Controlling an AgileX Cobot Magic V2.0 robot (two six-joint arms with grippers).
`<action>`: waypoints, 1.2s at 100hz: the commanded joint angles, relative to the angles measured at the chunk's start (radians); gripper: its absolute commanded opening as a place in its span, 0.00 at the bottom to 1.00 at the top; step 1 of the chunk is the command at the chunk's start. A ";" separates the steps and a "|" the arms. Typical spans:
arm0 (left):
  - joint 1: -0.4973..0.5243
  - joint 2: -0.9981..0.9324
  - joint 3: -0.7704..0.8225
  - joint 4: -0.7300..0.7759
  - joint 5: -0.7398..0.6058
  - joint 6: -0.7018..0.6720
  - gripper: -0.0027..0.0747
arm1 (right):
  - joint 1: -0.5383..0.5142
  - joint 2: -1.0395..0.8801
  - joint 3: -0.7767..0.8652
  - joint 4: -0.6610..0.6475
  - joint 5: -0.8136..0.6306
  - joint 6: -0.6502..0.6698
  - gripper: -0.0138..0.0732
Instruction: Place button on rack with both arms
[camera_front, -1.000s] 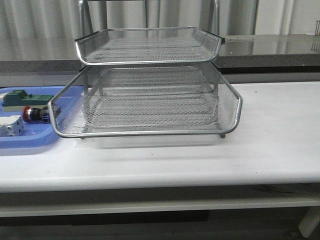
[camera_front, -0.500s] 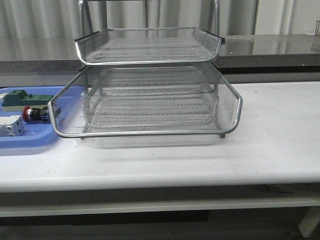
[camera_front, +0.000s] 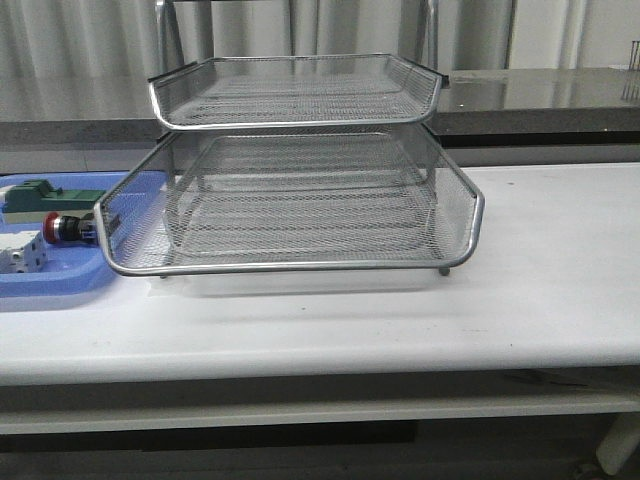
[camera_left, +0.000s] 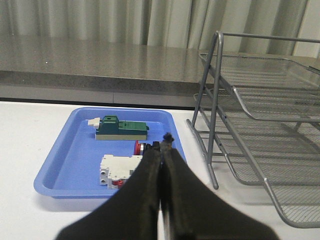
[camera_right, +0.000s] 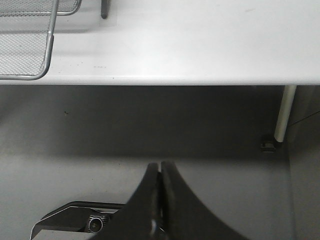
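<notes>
Nothing much moved since earlier frame; rack (camera_front: 300, 180) maybe nudged slightly left, button (camera_front: 62, 228) where it was. Far left: button lies in blue tray (camera_left: 70, 165), between green block (camera_left: 122, 129) and white block (camera_left: 117, 170), tray just beside rack's left edge. My left gripper (camera_left: 162, 150) closed, empty, aimed at button. Right gripper (camera_right: 160, 172) closed, empty, off near table edge. Risk as I judge it: crowded blocks snag fingers; mesh rim blocks approach.

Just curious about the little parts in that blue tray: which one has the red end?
The button, lying between the green block and the white block in the blue tray. Only it has a round red head; the others are plain green and white.
</notes>
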 joint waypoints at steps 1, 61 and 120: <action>0.000 0.132 -0.143 -0.008 -0.003 -0.007 0.01 | 0.001 -0.002 -0.035 -0.008 -0.047 -0.004 0.08; 0.000 0.975 -0.827 0.211 0.375 -0.005 0.01 | 0.001 -0.002 -0.035 -0.008 -0.047 -0.004 0.08; 0.000 1.218 -0.898 0.284 0.432 0.051 0.45 | 0.001 -0.002 -0.035 -0.008 -0.047 -0.004 0.08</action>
